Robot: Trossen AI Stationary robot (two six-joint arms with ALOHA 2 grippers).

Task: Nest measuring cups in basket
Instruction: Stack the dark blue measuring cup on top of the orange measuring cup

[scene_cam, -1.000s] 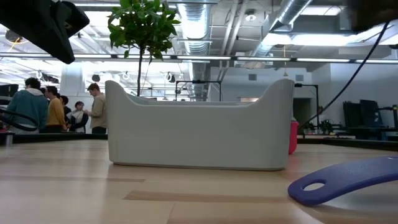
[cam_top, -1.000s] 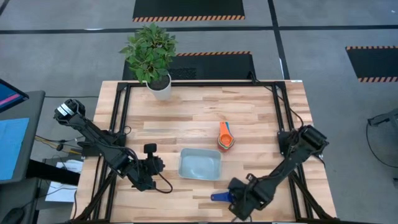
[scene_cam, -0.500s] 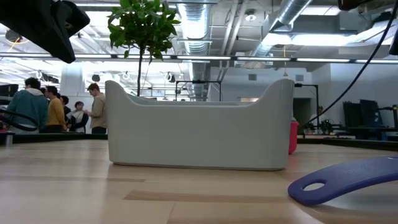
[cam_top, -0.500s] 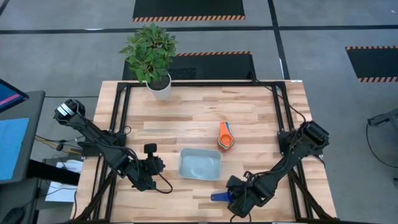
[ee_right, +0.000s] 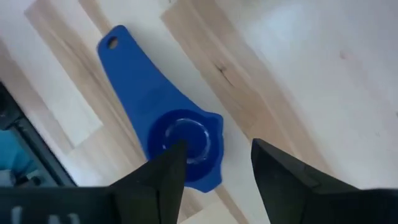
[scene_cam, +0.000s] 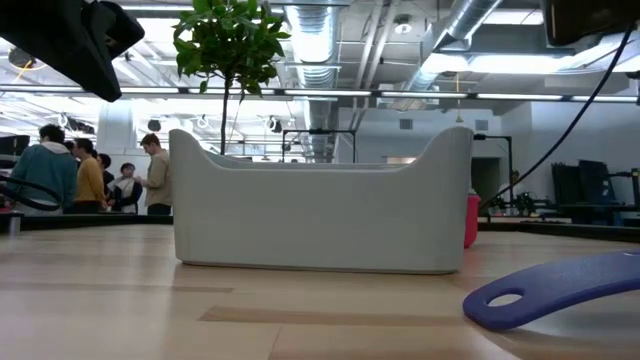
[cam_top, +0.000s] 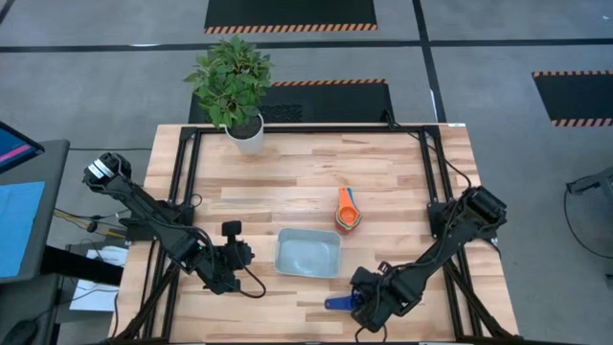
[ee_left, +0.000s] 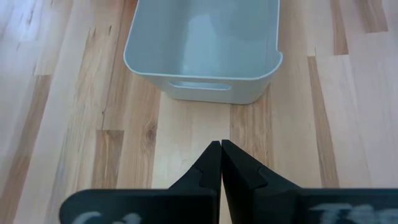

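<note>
The right pincer (ee_right: 214,165) is seen with its fingers parted above a dark blue measuring cup (ee_right: 168,134), which lies on the tabletop (cam_top: 402,172) near the front edge, gripped by nothing. The left pincer (ee_left: 220,163) is held shut just short of the pale basket (ee_left: 205,50), while the other stacked cups (cam_top: 347,211) sit beside the basket's right end.

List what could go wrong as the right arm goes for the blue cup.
The dark blue cup lies near the table's front edge; a nudge from the open right gripper could push it off. The basket is empty while the other cups sit stacked outside it, so nesting order may go wrong.
</note>
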